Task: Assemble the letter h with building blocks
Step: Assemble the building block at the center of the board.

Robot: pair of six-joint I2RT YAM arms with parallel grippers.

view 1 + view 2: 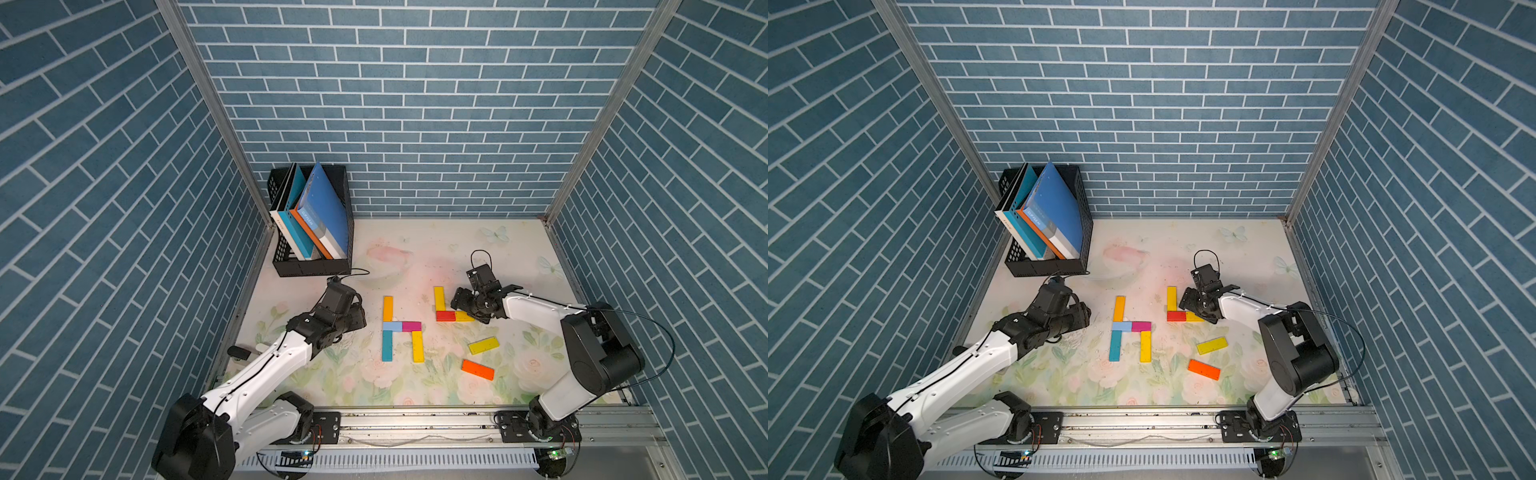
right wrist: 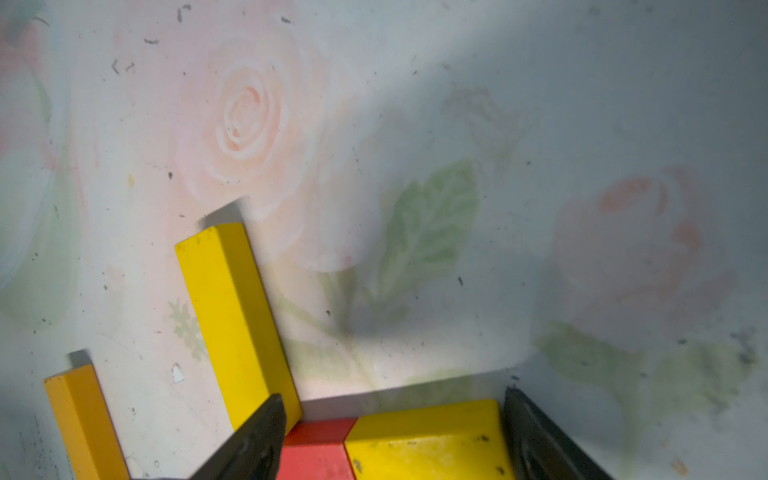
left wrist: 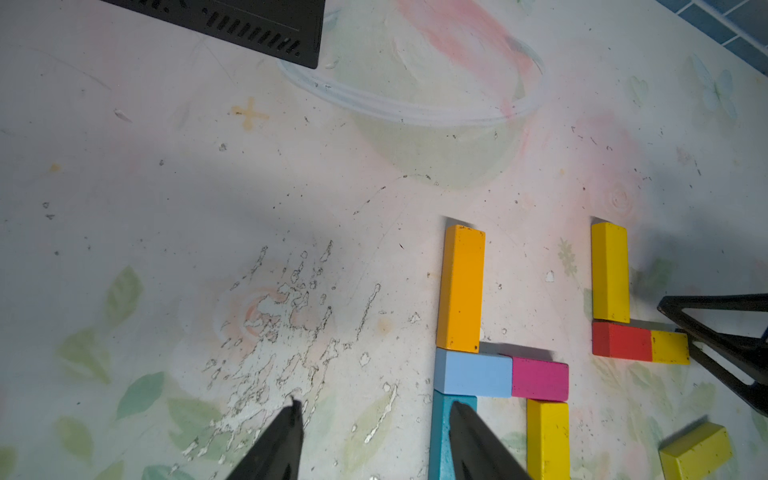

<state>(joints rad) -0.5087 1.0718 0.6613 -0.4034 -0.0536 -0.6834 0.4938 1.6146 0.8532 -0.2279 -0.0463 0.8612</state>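
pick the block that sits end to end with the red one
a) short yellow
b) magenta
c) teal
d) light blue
a: the short yellow block butts straight against one end of the red block, and the two form one row.

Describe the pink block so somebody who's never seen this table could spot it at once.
Start at the black book rack in the far corner of the table, then come forward to the h-shaped group of blocks in the middle. The pink block is the outer half of its crossbar, touching the light blue block and the top of a yellow block; nothing else is pink.
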